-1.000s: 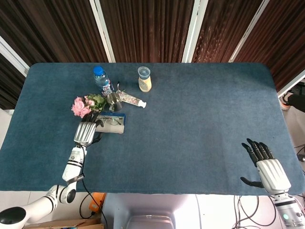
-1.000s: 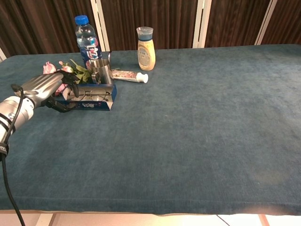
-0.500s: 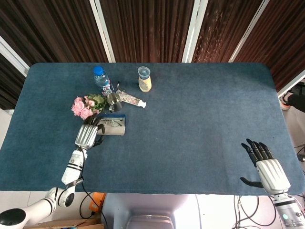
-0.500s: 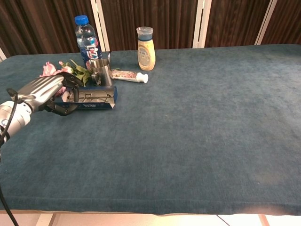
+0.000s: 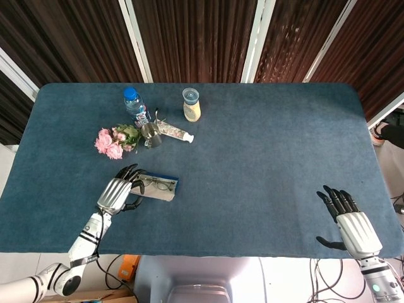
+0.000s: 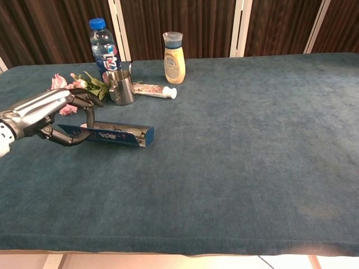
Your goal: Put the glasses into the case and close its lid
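A long blue glasses case [image 5: 158,187] [image 6: 112,135] lies open on the blue cloth at the left, with the glasses [image 5: 161,184] [image 6: 115,130] inside it. My left hand [image 5: 118,193] [image 6: 47,111] grips the case's left end, fingers curled over its rim and thumb underneath. The case looks slightly lifted and tilted in the chest view. I cannot make out the lid separately. My right hand [image 5: 352,227] hovers open with fingers spread near the table's front right edge, far from the case; only the head view shows it.
Behind the case stand a pink flower bunch [image 5: 111,141] [image 6: 63,84], a metal cup [image 5: 151,134] [image 6: 120,87], a water bottle [image 5: 135,106] [image 6: 103,46], a tube [image 5: 174,132] [image 6: 155,90] and a yellow bottle [image 5: 192,105] [image 6: 174,50]. The table's front edge [image 5: 208,255] lies close to both hands.
My left hand has pulled the case with the glasses toward the front and to the right, away from the flowers and cup. The right hand has barely moved.
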`<state>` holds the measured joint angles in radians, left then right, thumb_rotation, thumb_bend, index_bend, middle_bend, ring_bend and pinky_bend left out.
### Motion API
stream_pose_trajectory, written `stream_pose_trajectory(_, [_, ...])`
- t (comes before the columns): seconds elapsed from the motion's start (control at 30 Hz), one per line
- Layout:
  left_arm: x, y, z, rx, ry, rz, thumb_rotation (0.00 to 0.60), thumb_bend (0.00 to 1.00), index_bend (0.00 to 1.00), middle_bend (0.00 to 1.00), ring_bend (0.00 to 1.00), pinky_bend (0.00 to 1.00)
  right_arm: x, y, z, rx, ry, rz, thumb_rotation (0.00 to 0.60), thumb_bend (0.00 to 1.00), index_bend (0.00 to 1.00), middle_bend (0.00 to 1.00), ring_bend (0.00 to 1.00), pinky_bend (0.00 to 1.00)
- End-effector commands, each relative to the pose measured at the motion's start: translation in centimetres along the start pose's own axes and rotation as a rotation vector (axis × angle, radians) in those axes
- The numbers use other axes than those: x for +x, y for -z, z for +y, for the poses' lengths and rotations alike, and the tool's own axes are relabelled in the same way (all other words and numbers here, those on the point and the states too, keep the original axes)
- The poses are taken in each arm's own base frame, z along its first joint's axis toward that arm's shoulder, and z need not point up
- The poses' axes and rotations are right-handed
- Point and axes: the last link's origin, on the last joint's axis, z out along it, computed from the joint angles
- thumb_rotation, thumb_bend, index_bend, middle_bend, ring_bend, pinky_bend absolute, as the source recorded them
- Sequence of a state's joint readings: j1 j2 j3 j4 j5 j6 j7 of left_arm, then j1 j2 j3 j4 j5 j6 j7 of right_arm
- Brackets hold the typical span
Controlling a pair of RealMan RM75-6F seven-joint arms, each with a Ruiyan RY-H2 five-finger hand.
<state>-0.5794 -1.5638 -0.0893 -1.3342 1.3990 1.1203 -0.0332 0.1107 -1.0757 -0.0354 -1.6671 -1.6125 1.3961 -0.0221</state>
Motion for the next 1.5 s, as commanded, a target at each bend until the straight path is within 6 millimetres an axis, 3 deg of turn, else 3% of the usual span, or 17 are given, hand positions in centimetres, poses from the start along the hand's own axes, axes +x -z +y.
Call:
stream_pose_trajectory(0.03, [0.3,-0.5,-0.3,0.043,0.007,-0.044,0.600,0.73,0.71,0.20,0.07,0.14,0.0,0.0,0.0,0.000,0.000,-0.001,0.600,0.25,0.00,0.00,0.00,0.00])
stream_pose_trajectory(0.33, [-0.4,-3.5,0.1,0.094,0.034,-0.041,0.600,0.72,0.71,0.20,0.07,0.14,0.2,-0.1,0.3,-0.011,-0.005,0.005,0.600,0.25,0.00,0.00,0.00,0.00])
stream_pose_trajectory(0.67, [-0.8,-5.2,-0.6,0.138,0.024,-0.037,0.600,0.62,0.70,0.21,0.08,0.14,0.3,-0.2,0.4,-0.015,-0.008,0.006,0.600,0.25,0.00,0.00,0.00,0.00])
stream_pose_trajectory(0.9, [-1.0,-5.9,-0.8,0.153,0.018,-0.029,0.600,0.61,0.69,0.21,0.08,0.15,0.3,-0.2,0.4,-0.016,-0.008,0.006,0.600,0.25,0.00,0.00,0.00,0.00])
stream_pose_trajectory(0.97, [-1.0,-6.0,-0.9,0.159,0.017,-0.028,0.600,0.60,0.64,0.21,0.08,0.15,0.3,-0.2,0.4,-0.017,-0.008,0.006,0.600,0.25,0.00,0.00,0.00,0.00])
stream_pose_trajectory(1.23, [-1.3,-6.5,-1.8,0.189,-0.019,-0.015,0.600,0.45,0.27,0.16,0.08,0.14,0.4,-0.2,0.5,-0.018,-0.010,0.008,0.600,0.25,0.00,0.00,0.00,0.00])
stream_pose_trajectory(1.5, [-0.8,-6.3,-2.0,0.195,-0.035,0.009,0.600,0.41,0.14,0.07,0.07,0.14,0.3,-0.2,0.4,-0.017,-0.010,0.007,0.600,0.25,0.00,0.00,0.00,0.00])
